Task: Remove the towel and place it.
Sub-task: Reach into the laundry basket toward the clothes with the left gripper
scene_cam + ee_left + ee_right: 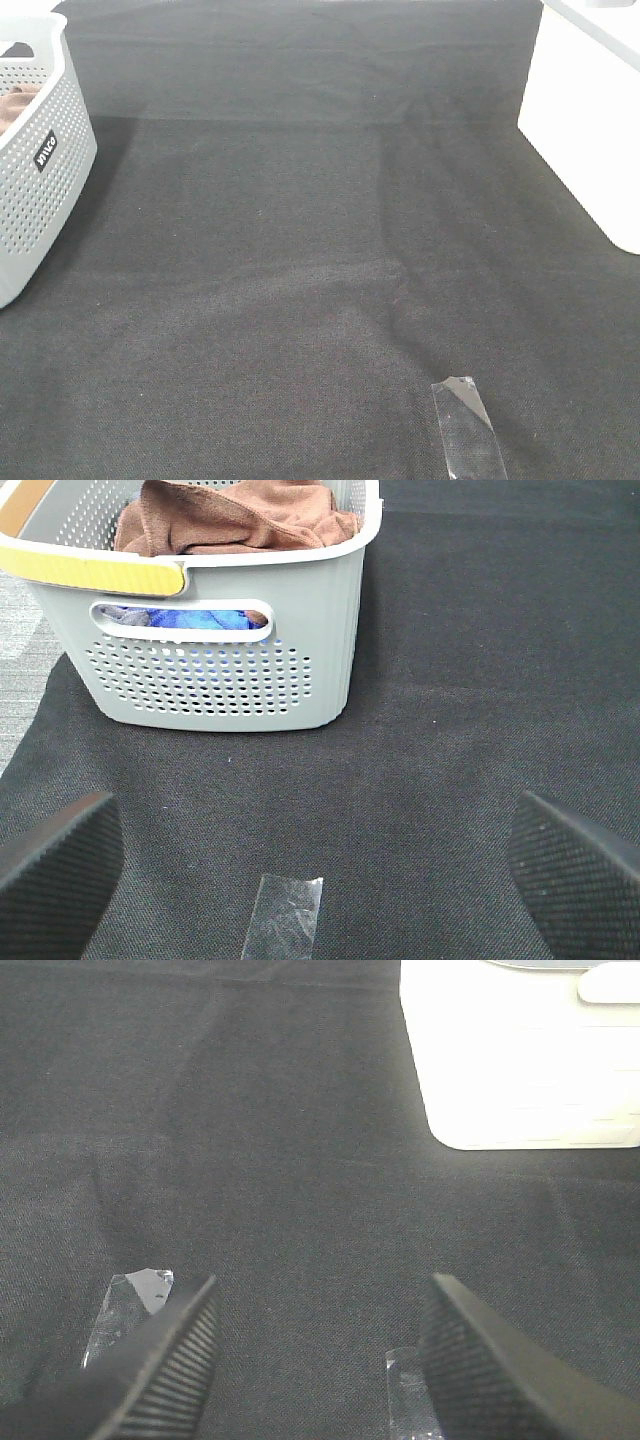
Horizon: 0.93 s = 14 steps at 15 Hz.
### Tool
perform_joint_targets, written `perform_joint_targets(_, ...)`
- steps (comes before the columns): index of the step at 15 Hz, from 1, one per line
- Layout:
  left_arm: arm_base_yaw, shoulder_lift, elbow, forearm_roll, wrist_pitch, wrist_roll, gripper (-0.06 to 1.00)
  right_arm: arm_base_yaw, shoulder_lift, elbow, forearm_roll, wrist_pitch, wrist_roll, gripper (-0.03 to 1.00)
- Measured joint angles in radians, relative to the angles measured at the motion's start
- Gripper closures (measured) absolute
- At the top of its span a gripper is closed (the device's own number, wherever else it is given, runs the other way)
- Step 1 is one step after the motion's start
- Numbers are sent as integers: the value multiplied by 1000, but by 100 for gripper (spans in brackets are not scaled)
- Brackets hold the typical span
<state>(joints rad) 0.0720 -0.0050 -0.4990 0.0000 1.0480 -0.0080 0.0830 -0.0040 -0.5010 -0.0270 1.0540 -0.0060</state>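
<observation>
The brown towel (235,518) lies bunched in the top of a grey perforated basket (220,670); a sliver of the towel (14,108) shows inside the basket (40,190) at the left edge of the high view. My left gripper (315,880) hovers over the black mat in front of the basket, open wide, with nothing between its fingers (55,875). My right gripper (320,1360) is open over bare mat, nothing between its fingers (175,1355). Neither arm shows in the high view.
A blue cloth (205,620) shows through the basket's handle slot, under the towel. A white box (590,130) stands at the right on the black mat (300,250). Clear tape strips (468,425) (285,918) (128,1305) are stuck on the mat.
</observation>
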Motion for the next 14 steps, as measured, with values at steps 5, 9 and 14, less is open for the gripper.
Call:
perform_joint_targets(5,0,0,0,0,0,0,-5,0,0,0,0,0,0,39)
perform_joint_targets(9,0,0,0,0,0,0,-5,0,0,0,0,0,0,39)
perform_joint_targets(14,0,0,0,0,0,0,-5,0,0,0,0,0,0,39)
